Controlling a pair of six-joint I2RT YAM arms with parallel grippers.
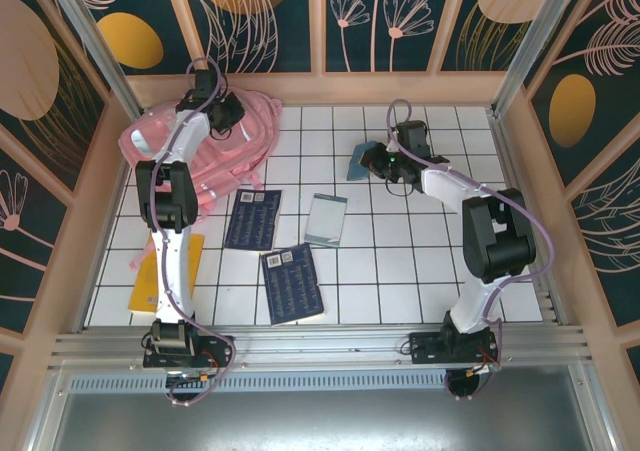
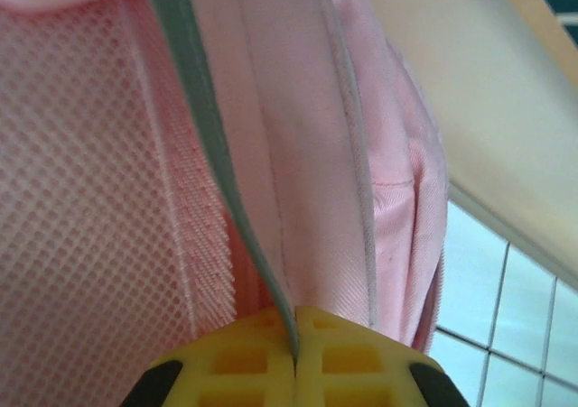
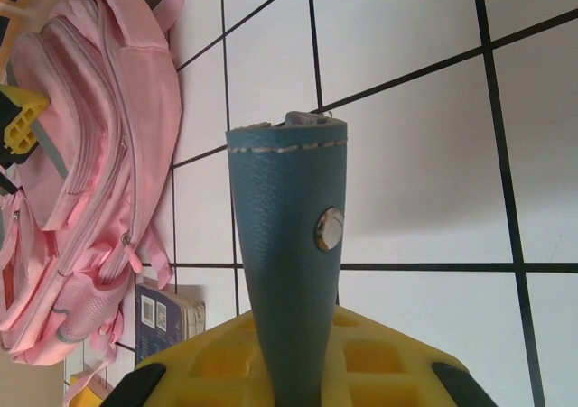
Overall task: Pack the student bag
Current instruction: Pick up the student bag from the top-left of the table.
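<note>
The white tiled table is bearing the pink student bag slumping in its far left corner, a dark booklet and a pale grey-blue pad lying side by side near the middle, a second booklet lying nearer the front edge, and a yellow book sitting at the near left.

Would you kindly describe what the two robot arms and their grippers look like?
The left arm and the right arm are each built from white tubular links joined by black joint housings, with a thin lavender cable looping along each. The left gripper and the right gripper have yellow fingers moulded with square, waffle-like recesses and black corners.
</note>
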